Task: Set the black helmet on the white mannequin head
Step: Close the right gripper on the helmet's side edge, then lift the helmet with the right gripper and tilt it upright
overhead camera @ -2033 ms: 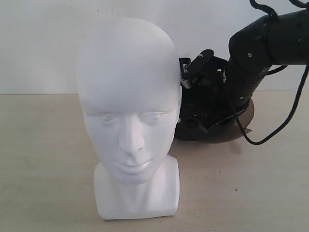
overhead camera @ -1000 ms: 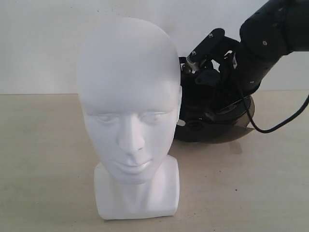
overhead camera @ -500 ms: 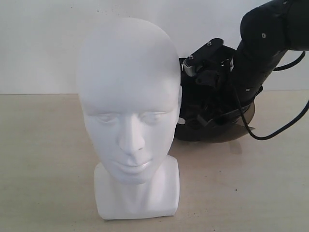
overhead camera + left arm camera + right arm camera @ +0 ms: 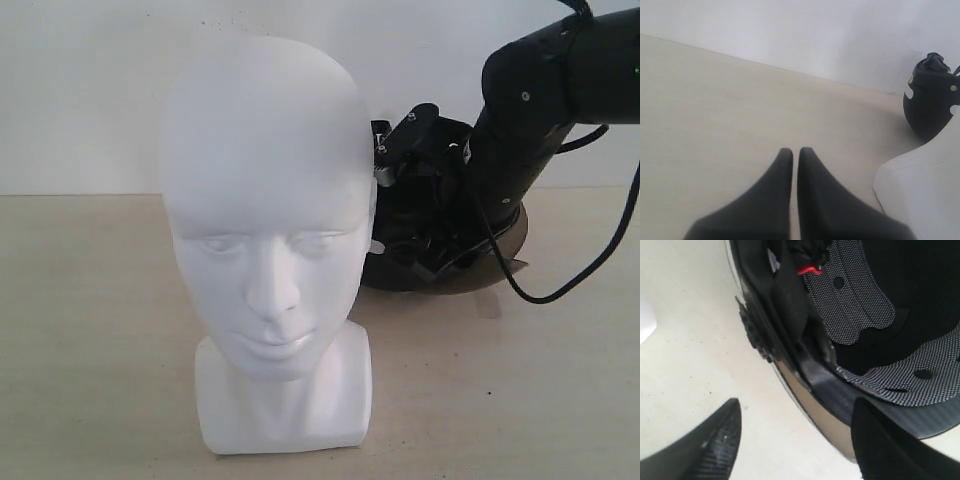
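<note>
The right arm has come down from where it stood half a second ago, and its right hand (image 4: 795,455) now sits low at the open side of the black helmet (image 4: 400,268), no longer lifted above it. Its two fingers stand wide apart and straddle the helmet's rim: one hangs over bare table outside the shell, the other over the padded edge, and neither pinches anything. The wrist view shows the dotted grey lining, a black chin strap with the red buckle clip (image 4: 810,270), and the smoky visor (image 4: 807,407) running under the rim. The helmet lies opening-up near the far edge of the table (image 4: 100,330), close to the white wall (image 4: 80,90). The white mannequin head (image 4: 265,220) stands upright toward the near edge and has not shifted; from the exterior camera it covers the helmet's left part, while the black arm covers much of the rest. A black cable (image 4: 590,262) loops down beside the arm. The left hand (image 4: 792,155) hovers over bare table with its fingers nearly together, only a thin slit between them, holding nothing; the mannequin's white base shows just beside it.
</note>
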Available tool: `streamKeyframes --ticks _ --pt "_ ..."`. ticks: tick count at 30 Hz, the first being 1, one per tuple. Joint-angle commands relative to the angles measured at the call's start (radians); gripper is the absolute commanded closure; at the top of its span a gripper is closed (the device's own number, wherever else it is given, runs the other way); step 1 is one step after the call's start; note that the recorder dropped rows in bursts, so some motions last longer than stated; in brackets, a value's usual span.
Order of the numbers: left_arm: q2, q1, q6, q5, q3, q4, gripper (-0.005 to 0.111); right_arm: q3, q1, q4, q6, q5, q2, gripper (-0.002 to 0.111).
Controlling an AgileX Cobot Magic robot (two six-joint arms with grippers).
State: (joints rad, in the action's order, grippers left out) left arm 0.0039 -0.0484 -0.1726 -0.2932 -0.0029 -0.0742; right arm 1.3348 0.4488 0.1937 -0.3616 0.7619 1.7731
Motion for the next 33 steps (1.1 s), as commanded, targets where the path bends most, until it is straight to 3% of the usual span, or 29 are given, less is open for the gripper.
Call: streamKeyframes --ticks 1,25,28,32,33 --pt "-0.004 -0.004 0.003 0.002 0.003 -0.009 0.102 0.003 0.002 -0.005 -0.061 -0.027 0.0 0.046" --pt "-0.004 -0.004 0.003 0.002 0.003 -0.009 0.102 0.003 0.002 -0.004 -0.147 -0.266 0.166 0.049" --pt "-0.004 -0.004 0.003 0.002 0.003 -0.009 0.102 0.003 0.002 -0.002 -0.147 -0.266 0.182 0.067" --pt "-0.004 -0.004 0.003 0.002 0.003 -0.009 0.102 0.003 0.002 -0.002 -0.132 -0.282 0.182 0.108" --pt "-0.004 -0.004 0.003 0.002 0.003 -0.009 0.102 0.003 0.0 -0.002 -0.118 -0.286 0.182 0.108"
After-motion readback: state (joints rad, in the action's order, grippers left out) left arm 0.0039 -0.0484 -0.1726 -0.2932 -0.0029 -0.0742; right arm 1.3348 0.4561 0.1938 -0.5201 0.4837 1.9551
